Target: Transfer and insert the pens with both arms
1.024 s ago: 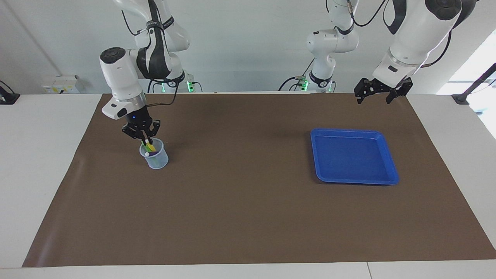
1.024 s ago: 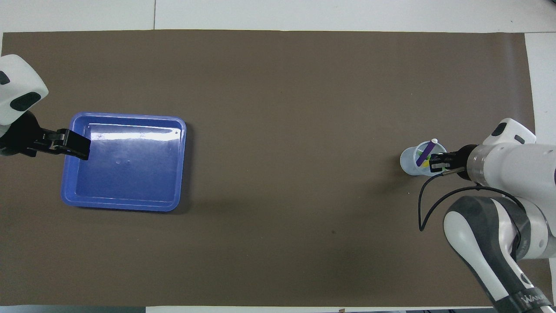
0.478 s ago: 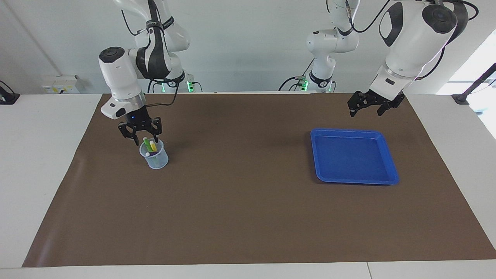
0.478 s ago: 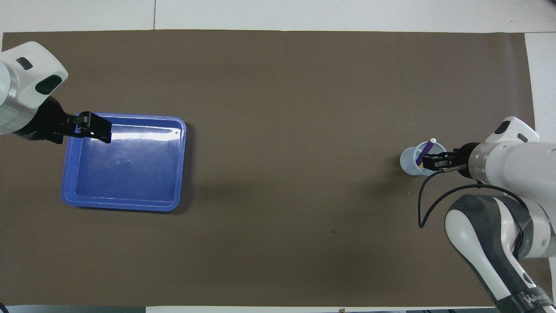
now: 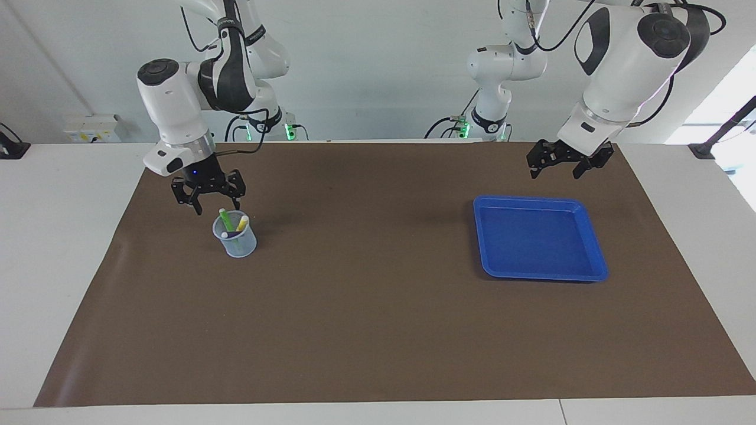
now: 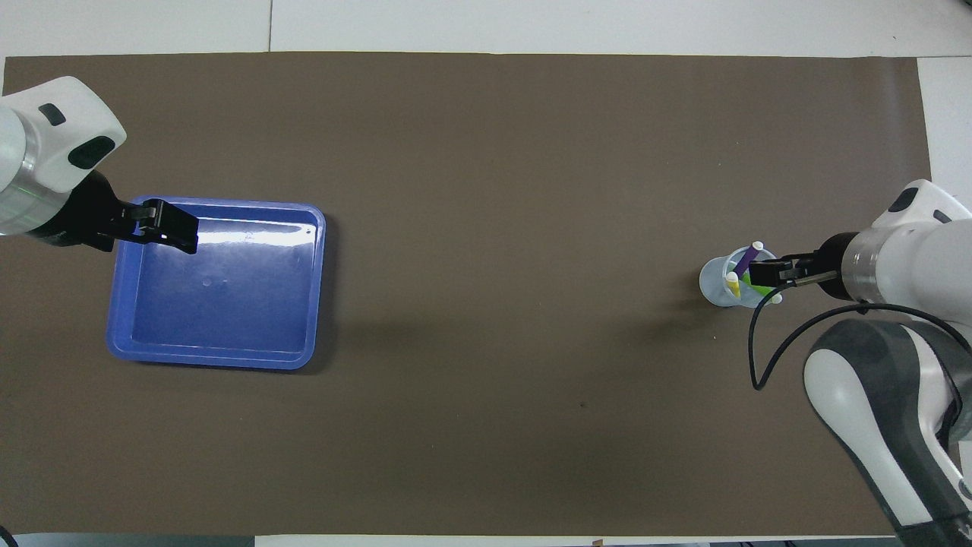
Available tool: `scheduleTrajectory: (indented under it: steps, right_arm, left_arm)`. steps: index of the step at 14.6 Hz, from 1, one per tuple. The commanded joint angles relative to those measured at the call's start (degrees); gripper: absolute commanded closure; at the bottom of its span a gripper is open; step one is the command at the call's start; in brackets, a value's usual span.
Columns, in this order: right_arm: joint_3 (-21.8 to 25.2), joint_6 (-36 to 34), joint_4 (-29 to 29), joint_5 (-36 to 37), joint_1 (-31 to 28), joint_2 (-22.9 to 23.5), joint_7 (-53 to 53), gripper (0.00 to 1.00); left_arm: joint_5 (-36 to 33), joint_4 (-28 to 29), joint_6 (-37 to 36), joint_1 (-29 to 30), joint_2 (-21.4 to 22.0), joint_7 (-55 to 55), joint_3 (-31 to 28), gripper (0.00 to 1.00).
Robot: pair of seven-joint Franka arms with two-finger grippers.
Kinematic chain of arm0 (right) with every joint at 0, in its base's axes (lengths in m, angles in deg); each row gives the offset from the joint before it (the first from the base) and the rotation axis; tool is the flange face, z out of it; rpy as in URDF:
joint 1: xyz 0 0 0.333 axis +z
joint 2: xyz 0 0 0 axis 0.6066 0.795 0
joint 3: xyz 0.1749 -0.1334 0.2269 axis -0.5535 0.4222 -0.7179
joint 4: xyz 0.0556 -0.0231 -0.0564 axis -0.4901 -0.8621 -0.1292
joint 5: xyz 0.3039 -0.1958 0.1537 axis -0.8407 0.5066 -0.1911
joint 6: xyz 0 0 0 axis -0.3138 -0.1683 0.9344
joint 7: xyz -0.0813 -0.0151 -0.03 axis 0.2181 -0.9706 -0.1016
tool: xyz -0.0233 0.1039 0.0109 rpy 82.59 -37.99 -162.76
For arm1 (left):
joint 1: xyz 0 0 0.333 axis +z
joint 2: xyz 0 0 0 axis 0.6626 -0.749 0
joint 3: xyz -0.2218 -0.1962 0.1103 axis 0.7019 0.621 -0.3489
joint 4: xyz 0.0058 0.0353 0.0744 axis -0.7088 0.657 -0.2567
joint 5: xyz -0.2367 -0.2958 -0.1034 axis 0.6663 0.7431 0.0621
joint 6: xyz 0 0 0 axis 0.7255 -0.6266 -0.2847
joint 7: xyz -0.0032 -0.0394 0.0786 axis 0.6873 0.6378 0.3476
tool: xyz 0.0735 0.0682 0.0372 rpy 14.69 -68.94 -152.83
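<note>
Standing in the clear cup (image 5: 235,242) toward the right arm's end of the surface (image 5: 366,330), all three pens (image 5: 231,224) lean on its rim. Right hand (image 5: 208,192) hangs spread and empty above; left hand (image 5: 564,159), agape, waits by the blue tray (image 5: 596,260), bare, suggesting completion.

No legible text — labels, brands, numbers — anywhere.
</note>
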Motion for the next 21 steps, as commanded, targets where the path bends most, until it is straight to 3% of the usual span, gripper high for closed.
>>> scheduleTrajectory:
  steps: [1,5,10,14,21]
  right_arm:
    - [0.0,-7.5,6.4,-0.4,-0.5,1.1,-0.7,0.03]
    - [0.0,-21.7,19.1,0.7,-0.4,4.1,-4.1,0.0]
    - [-0.3,-34.5,33.1,4.2,-0.2,9.1,-4.8,0.0]
    - [-1.8,-37.2,34.4,4.7,0.1,9.2,-10.0,0.0]
    - [-2.1,-37.9,33.3,3.8,-0.8,9.0,-10.1,0.0]
  left_arm:
    - [0.7,-1.7,-1.7,-0.3,-0.4,0.9,-0.6,0.0]
    - [0.5,-0.1,-1.6,-0.3,1.9,0.9,-0.8,0.0]
    - [0.6,0.1,-1.3,0.4,2.1,0.6,-0.7,0.0]
    - [0.5,0.3,-1.2,0.5,2.3,0.6,-0.8,0.0]
    - [0.5,0.3,-1.2,0.5,2.3,0.6,-0.8,0.0]
